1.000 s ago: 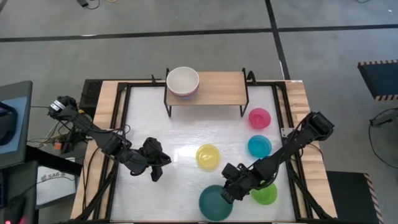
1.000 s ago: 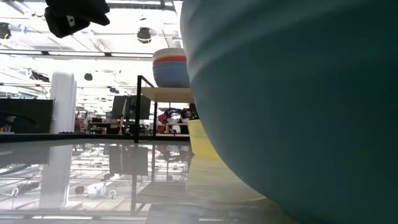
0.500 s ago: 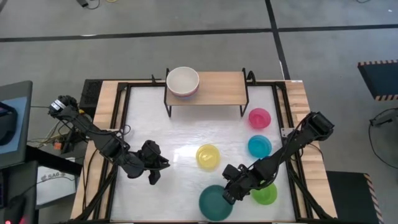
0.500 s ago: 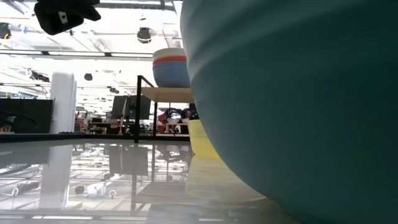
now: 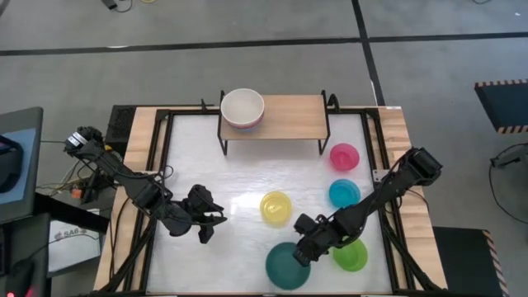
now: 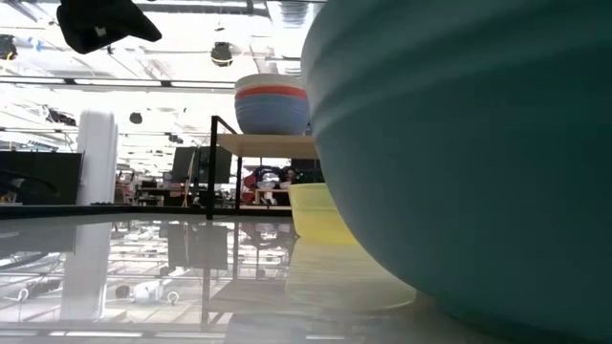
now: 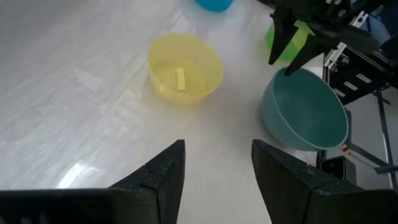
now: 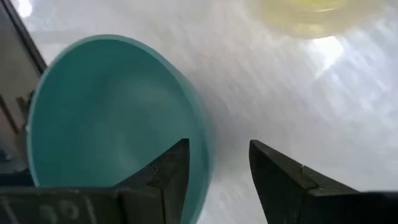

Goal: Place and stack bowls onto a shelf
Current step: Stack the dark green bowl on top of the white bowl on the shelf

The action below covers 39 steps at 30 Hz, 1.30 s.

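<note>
A dark teal bowl sits upright on the table near its near edge and fills the right of the low view. My right gripper is open, low over the bowl's right rim; one finger stands over the inside, the other outside. My left gripper is open and hovers left of the yellow bowl, touching nothing. The shelf at the far edge carries a stack of bowls with a white one on top. My right gripper comes at the teal bowl slanting down from the table's right, its two fingers on either side of the rim. I cannot tell whether either finger touches the wall. The bowl rests on the table.
Cyan, pink and lime green bowls stand along the table's right side, the green one right beside my right arm. The right half of the shelf top is bare. Black frame rails run along the table's sides.
The teal bowl has shifted a little toward the table's right, with my right gripper at its rim. My left gripper has opened wider, hardly moving from its place.
</note>
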{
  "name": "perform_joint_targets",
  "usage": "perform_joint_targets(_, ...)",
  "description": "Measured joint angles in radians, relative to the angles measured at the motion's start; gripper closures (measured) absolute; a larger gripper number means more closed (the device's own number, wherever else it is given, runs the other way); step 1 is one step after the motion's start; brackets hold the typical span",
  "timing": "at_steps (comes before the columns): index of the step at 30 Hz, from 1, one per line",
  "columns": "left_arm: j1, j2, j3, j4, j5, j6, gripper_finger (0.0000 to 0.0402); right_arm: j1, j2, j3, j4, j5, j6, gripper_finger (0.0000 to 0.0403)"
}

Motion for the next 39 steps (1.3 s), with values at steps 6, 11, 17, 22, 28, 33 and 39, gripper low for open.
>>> perform_joint_targets(6, 0.007, 0.000, 0.000, 0.003, -0.042, 0.018, 0.0232, -0.017, 0.039, 0.000, 0.018, -0.032, -0.002, 0.0227)
perform_joint_targets(11, 0.012, 0.000, 0.000, 0.051, -0.089, 0.069, 0.0232, -0.019, 0.090, 0.019, 0.057, -0.066, 0.035, 0.0263)
perform_joint_targets(17, 0.039, 0.000, 0.000, 0.061, -0.082, 0.085, 0.0232, -0.025, 0.114, 0.058, 0.035, -0.044, 0.045, 0.0330)
perform_joint_targets(22, 0.061, 0.000, 0.000, 0.168, -0.059, 0.187, 0.0232, -0.039, 0.096, 0.164, -0.091, 0.071, -0.019, 0.0380)
perform_joint_targets(28, 0.116, 0.000, 0.000, 0.302, -0.020, 0.320, 0.0232, -0.067, 0.102, 0.380, -0.376, 0.306, -0.123, 0.0375)
perform_joint_targets(33, 0.163, 0.000, 0.000, 0.353, 0.041, 0.492, 0.0232, -0.115, 0.112, 0.488, -0.507, 0.445, -0.210, 0.0379)
perform_joint_targets(39, 0.220, -0.001, 0.029, 0.348, 0.080, 0.522, 0.0207, -0.159, 0.112, 0.544, -0.541, 0.554, -0.313, 0.0377)
